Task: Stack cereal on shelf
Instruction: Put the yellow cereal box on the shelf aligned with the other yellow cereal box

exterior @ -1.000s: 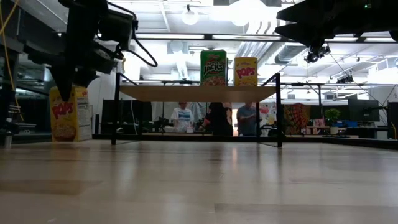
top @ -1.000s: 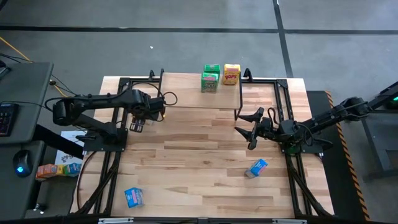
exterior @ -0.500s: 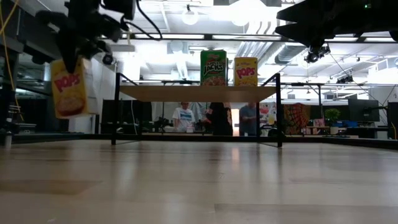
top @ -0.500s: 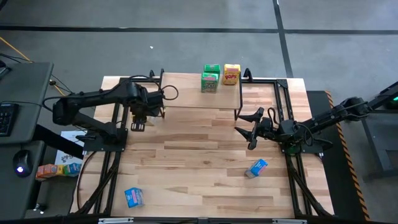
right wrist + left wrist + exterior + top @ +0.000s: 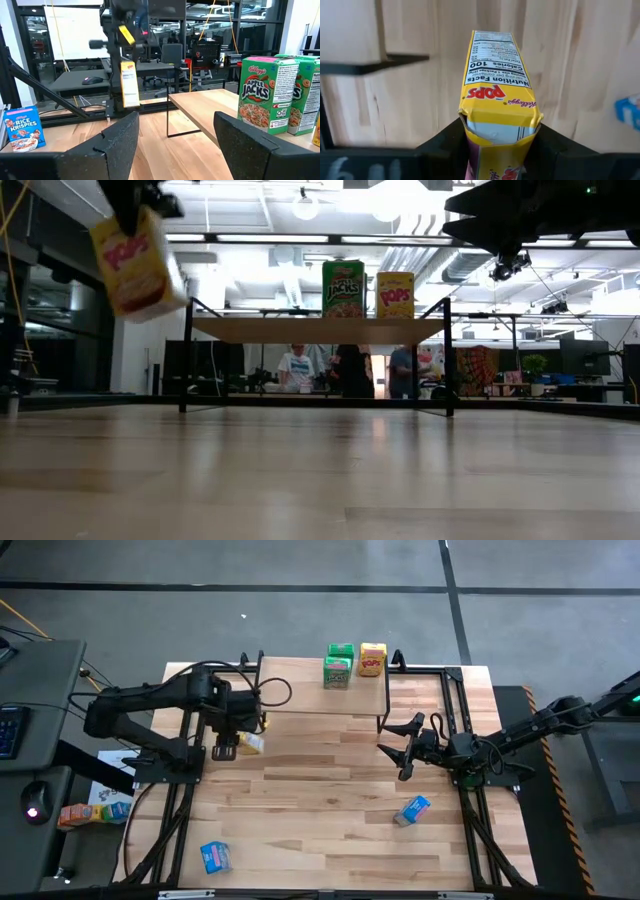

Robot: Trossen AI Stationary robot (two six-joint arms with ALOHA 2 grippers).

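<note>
Shelf [image 5: 320, 700]: light-wood board on black legs, landmark for all entries.
On shelf: two green "Apple Jacks" boxes [image 5: 338, 667]; just beside them, one yellow "Pops" box [image 5: 372, 659].
Left gripper [image 5: 227, 745]: just off the shelf's left end, clamped on a second yellow box [image 5: 497, 107], raised clear of the table, tilted; reads "Kellogg's Pops", "Nutrition Facts", "100 Calories".
Right gripper [image 5: 405, 745]: beside the shelf's right end, fingers spread wide, empty.
Table [image 5: 320, 820], in front of shelf: two blue boxes [image 5: 412, 809] [image 5: 215, 856]; one reads "Rice Krispies" [image 5: 21, 127].
</note>
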